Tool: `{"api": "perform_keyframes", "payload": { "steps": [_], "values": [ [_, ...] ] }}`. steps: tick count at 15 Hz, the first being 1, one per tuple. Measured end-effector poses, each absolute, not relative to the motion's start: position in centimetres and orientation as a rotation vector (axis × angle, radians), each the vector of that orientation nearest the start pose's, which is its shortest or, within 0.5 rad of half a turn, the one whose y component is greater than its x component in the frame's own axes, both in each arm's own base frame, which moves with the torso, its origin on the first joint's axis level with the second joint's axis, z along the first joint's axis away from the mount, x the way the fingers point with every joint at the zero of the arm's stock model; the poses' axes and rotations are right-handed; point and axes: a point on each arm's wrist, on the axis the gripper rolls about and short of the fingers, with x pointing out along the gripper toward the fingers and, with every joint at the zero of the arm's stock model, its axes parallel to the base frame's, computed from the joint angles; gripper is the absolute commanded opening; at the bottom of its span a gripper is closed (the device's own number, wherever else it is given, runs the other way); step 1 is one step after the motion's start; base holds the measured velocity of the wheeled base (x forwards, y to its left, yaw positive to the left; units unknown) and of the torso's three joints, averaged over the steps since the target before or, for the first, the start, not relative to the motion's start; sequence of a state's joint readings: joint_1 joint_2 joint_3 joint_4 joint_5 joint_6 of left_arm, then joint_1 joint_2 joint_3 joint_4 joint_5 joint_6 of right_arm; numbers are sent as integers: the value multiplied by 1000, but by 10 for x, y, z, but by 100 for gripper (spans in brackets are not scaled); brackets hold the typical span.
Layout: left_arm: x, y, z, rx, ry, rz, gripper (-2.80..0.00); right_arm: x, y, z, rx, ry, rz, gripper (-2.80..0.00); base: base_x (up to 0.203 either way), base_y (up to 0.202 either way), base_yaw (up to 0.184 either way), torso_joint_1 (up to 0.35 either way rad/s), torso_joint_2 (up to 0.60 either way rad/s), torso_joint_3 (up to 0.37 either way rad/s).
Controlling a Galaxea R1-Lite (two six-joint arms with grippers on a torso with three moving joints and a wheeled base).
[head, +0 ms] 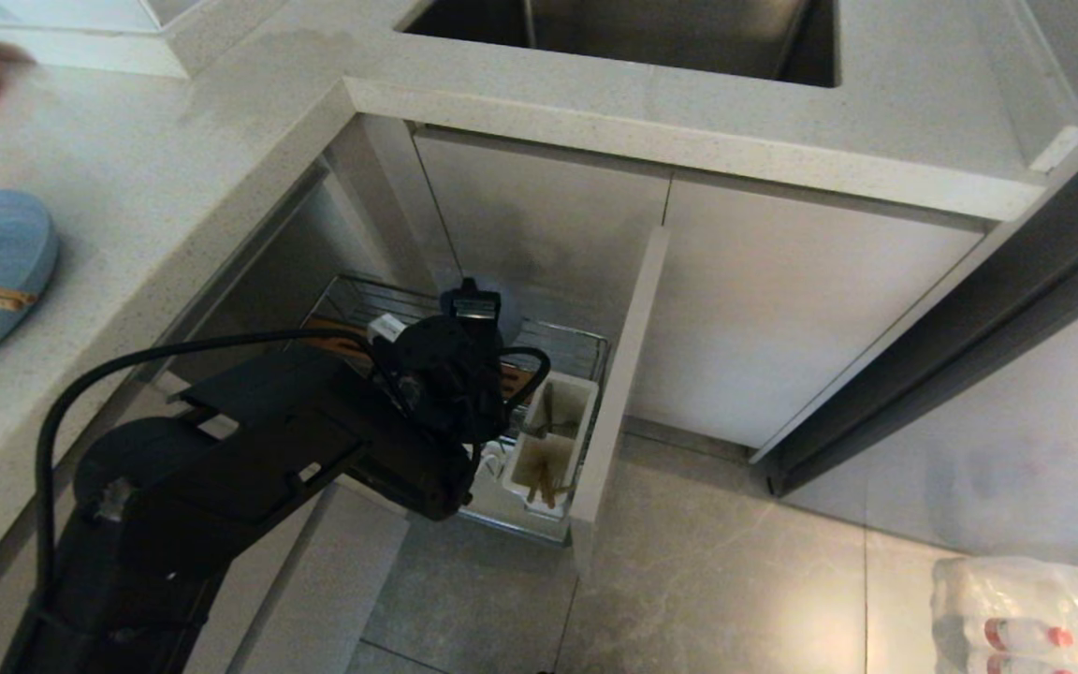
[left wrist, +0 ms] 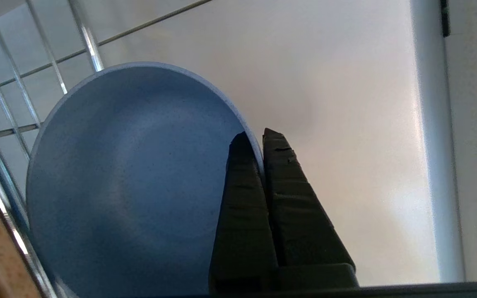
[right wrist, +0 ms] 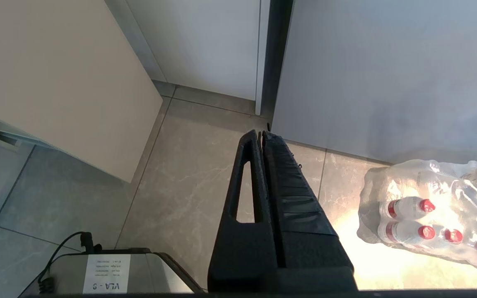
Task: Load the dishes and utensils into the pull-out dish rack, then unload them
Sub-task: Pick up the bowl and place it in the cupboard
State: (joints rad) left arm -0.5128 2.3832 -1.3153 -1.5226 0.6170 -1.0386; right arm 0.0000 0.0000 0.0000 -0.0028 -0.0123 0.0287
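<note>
My left gripper (left wrist: 259, 138) has its fingers clamped thinly on the bowl (left wrist: 131, 178) rim at three o'clock, inside the dish rack (head: 569, 348). I fear it pivots and slips against the wires. My right gripper (right wrist: 261, 134) hangs parked, fingers together.

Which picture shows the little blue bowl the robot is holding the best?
The left wrist view: the bowl fills it, with the left gripper pinching its rim beside the rack's wires. In the head view the arm hides nearly all of it. The right wrist view shows none of it.

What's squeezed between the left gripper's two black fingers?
The blue bowl's rim sits between the left gripper's fingers, seen in the left wrist view.
</note>
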Motion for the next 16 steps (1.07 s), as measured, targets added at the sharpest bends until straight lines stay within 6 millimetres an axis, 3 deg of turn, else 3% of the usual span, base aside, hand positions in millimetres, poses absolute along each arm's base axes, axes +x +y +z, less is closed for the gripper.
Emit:
{"api": "perform_keyframes", "payload": {
  "steps": [12, 13, 16],
  "values": [
    [407, -214, 123, -1261, -393, -99, -280, -23, 0, 76, 29, -3, -12, -280, 0, 0, 0, 0, 0, 0],
    [407, -214, 122, -1261, -392, -99, 0, -23, 0, 76, 29, -3, -12, -280, 0, 0, 0, 0, 0, 0],
    [407, -215, 123, -1260, -395, -100, 0, -23, 0, 76, 29, -3, -12, -280, 0, 0, 0, 0, 0, 0]
  ]
}}
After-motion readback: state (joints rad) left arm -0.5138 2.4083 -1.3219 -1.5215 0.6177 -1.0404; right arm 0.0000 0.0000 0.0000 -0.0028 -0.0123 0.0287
